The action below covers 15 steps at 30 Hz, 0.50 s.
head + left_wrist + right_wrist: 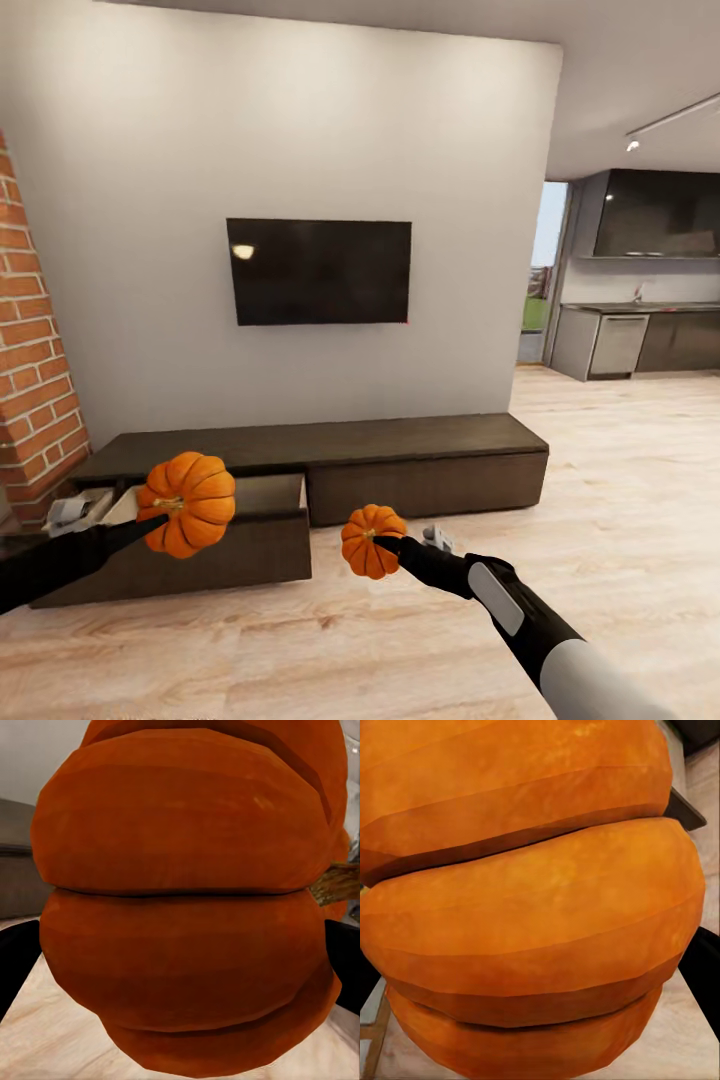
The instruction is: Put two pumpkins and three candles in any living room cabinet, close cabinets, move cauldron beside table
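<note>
From my head camera, my left gripper is closed on one pumpkin, held up in front of the cabinet at its left end, where the drawer stands pulled out toward me. Inside that drawer, at its far left by the brick wall, something pale lies half hidden; it may be a candle, but I cannot tell. My right gripper clamps the second pumpkin, held over the wooden floor on the near side of the cabinet, roughly in front of its middle. The right front of the cabinet is shut flush. A dark television hangs on the grey wall above the unit, and a kitchen shows far off at the right.

From my left wrist, the pumpkin sits tight between my jaws, its brown stem poking out sideways; black fingers frame it at both edges, with pale floor beyond.

From my right wrist, the other pumpkin is likewise gripped close against the lens, bright orange ribs stacked across, a dark finger at one side and light wood floor behind.
</note>
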{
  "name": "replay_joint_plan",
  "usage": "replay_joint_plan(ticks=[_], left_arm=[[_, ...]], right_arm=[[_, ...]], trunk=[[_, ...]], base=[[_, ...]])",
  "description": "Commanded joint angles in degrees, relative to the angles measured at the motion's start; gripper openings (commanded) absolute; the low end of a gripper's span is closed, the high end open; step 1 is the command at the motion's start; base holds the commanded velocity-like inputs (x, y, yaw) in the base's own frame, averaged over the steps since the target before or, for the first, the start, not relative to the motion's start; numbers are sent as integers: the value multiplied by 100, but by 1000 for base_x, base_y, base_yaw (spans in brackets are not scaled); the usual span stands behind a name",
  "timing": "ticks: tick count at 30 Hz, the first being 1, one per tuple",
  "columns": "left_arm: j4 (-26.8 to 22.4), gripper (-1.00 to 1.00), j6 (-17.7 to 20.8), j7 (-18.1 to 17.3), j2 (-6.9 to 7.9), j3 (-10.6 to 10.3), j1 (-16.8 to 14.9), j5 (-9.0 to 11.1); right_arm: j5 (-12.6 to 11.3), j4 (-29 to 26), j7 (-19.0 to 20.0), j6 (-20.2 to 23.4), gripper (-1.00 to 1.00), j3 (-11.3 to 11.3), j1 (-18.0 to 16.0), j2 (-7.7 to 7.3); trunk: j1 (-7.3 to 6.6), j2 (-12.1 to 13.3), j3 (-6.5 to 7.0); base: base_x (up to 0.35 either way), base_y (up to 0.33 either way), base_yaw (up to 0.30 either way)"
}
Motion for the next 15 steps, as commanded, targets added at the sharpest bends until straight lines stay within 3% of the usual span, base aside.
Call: replay_joint_plan(ticks=[1, 15], left_arm=[[2, -100, 40, 4, 0, 2, -6, 51], [2, -100, 40, 4, 0, 5, -6, 60]], right_arm=[[-65, -8, 2, 16, -100, 13, -6, -6], [-65, -8, 3, 17, -100, 6, -6, -14]], trunk=[[1, -4, -11], [1, -4, -17]], base=[[150, 309, 214], [202, 286, 19]])
